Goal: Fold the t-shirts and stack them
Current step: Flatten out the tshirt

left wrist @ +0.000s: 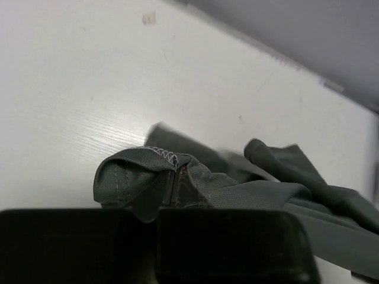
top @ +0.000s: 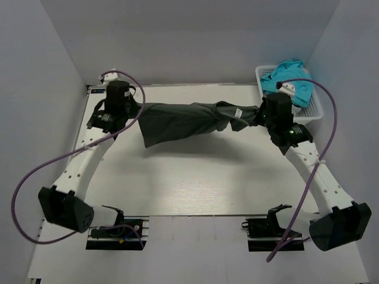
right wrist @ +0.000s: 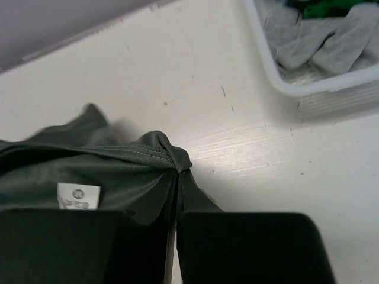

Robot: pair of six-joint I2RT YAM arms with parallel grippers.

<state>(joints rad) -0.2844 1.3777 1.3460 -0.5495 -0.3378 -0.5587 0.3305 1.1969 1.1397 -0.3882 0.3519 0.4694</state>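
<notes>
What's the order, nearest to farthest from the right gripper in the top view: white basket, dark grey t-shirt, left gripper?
1. dark grey t-shirt: clamped in the right gripper, stretching left.
2. white basket: just behind it, at the far right corner.
3. left gripper: far left, holding the shirt's other end.

The t-shirt [top: 183,121] spans left gripper [top: 140,113] to right gripper [top: 256,115]; basket [top: 312,113] far right.
</notes>
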